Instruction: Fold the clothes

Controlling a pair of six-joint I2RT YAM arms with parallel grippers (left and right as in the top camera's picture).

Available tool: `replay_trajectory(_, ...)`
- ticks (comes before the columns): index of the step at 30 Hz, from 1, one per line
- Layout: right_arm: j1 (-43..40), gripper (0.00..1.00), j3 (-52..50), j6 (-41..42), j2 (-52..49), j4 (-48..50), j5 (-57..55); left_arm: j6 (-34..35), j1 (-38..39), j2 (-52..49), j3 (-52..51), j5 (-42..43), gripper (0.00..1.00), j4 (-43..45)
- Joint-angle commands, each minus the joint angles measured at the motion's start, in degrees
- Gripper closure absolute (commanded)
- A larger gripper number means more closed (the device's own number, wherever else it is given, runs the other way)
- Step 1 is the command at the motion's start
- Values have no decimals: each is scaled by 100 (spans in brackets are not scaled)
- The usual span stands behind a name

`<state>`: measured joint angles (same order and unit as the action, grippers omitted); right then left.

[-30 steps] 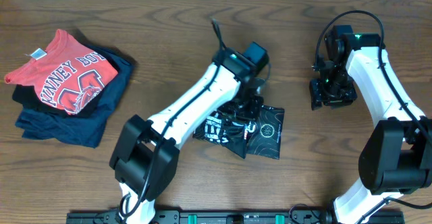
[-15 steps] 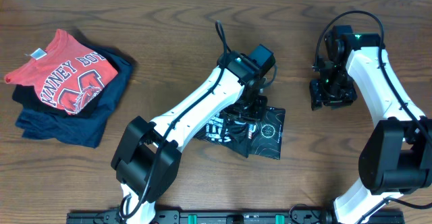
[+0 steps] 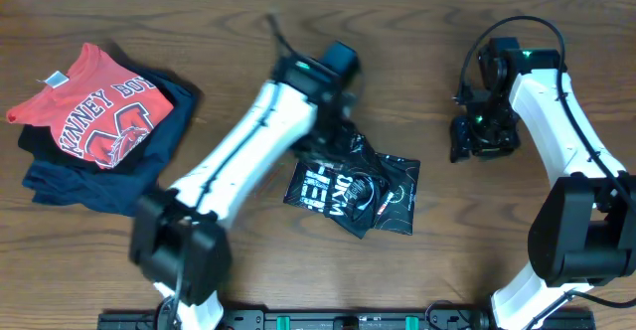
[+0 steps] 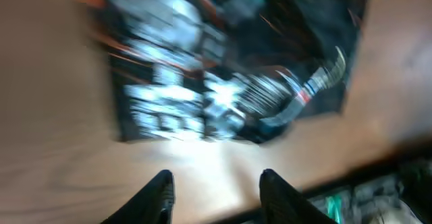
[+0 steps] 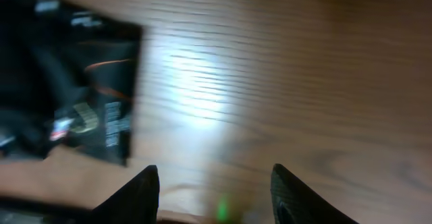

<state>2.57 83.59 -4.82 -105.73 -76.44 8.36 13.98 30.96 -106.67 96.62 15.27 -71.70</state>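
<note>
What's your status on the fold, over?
Left end effector open, empty, beside black shirt. Right end effector open, empty. Shirt bundled mid-table. Red tee pile apart, far left.

Blurred black shirt with white lettering, on wooden table, left pincer tips apart over bare wood

White arms with black joints, cables and end effectors.

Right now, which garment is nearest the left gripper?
The black shirt with white lettering, mid-table, right by the left gripper. The red tee and navy garment lie piled at the far left.
</note>
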Motion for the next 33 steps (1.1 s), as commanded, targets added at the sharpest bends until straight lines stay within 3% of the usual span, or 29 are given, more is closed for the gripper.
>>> replay_trajectory(1,291,43,83,-769,52,13,1515,-125,-702,122,122,-612,53,140)
replay_trajectory(6,1084,39,81,-780,52,221,1563,44,-1683,-114,111,-229,49,481)
replay_trajectory(11,1893,21,42,-258,44,802,809,-46,-2116,-407,111,225,48,461)
replay_trajectory(16,2524,27,-72,-26,39,1287,374,-155,-2140,-498,87,219,49,459)
replay_trajectory(23,3147,21,-376,168,39,1792,-195,-195,-2197,-498,85,205,47,455)
replay_trajectory(33,3307,25,-1023,758,37,2450,-813,-195,-2227,-498,85,205,44,448)
